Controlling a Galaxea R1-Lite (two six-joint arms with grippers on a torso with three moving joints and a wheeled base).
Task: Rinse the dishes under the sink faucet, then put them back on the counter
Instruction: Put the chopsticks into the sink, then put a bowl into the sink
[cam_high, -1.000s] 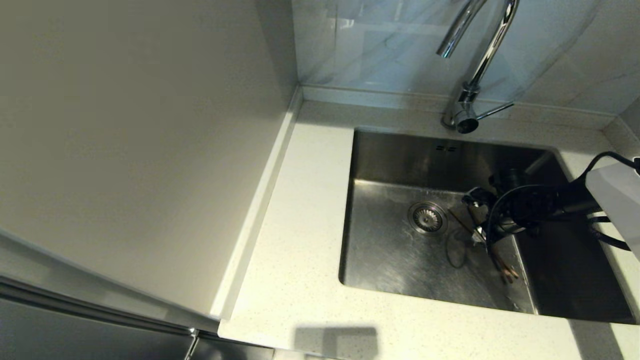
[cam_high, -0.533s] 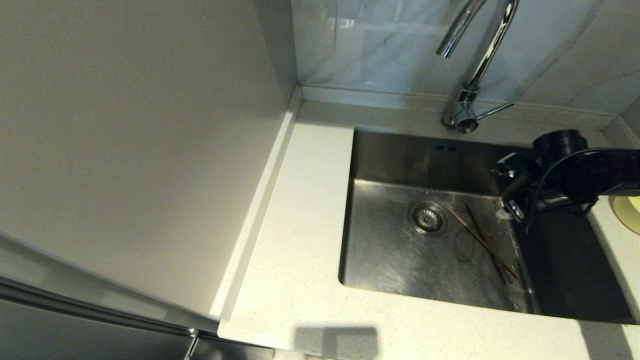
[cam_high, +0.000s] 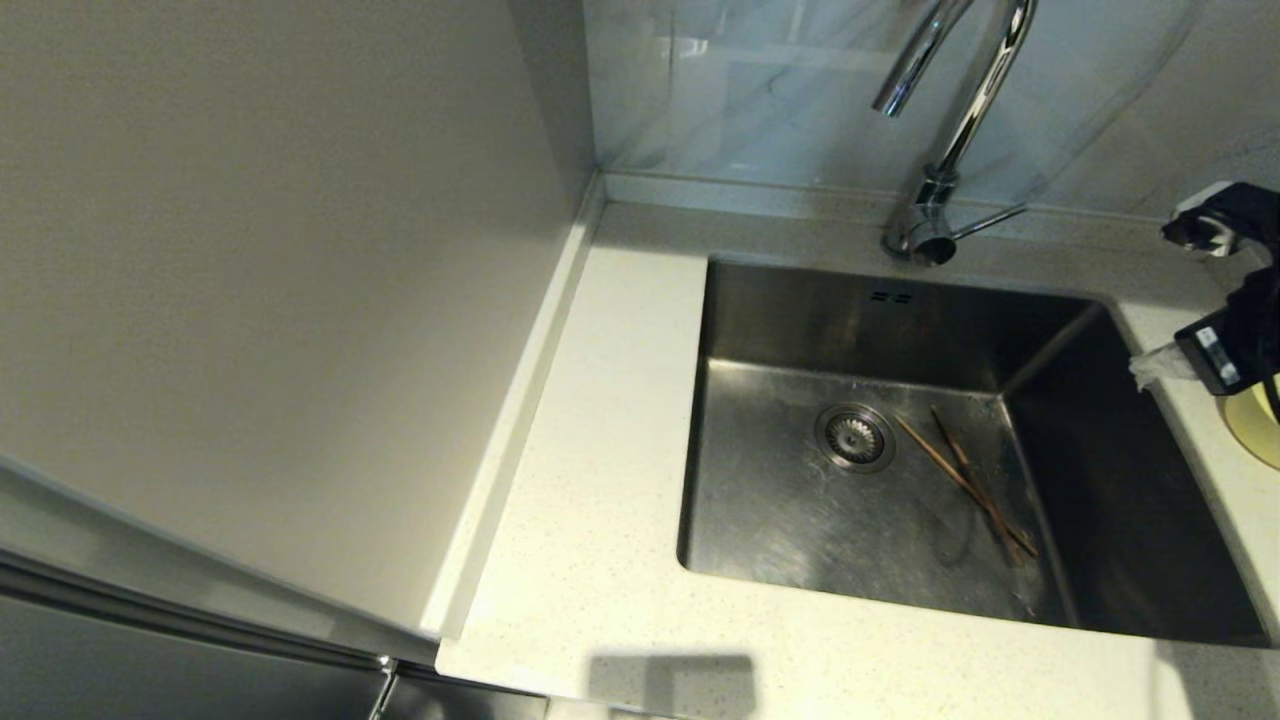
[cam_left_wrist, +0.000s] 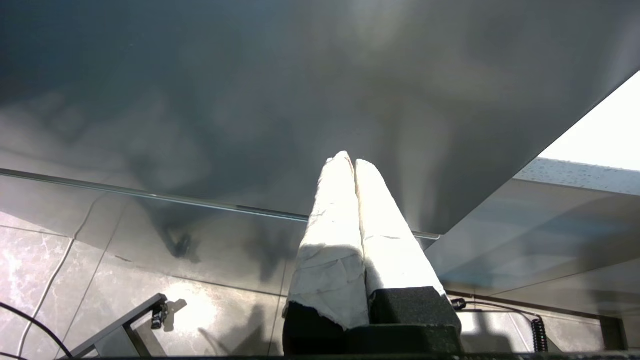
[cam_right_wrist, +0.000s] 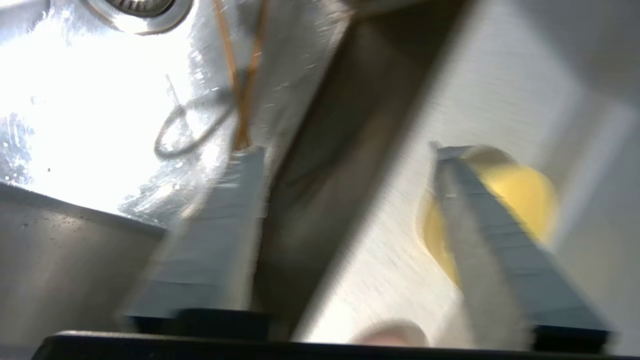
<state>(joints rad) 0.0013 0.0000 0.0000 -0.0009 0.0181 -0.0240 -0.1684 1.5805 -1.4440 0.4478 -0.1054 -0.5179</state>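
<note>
While chopsticks (cam_high: 965, 485) lie in sink (cam_high: 790, 310), right gripper (cam_right_wrist: 345, 155) fingers wide, empty, above counter (cam_high: 600, 420)

Wall tile (cam_high: 760, 90): you have grey marbled tile behind the work area, glossy, with pale reflections.
Side panel (cam_high: 270, 280): on your left stands a tall plain beige panel, meeting the tile in the corner.
Floor (cam_left_wrist: 45, 260): you see grey marbled tiles with thin joints, a cable trailing over them.
Light: bright from above, throwing a square shadow near you.
</note>
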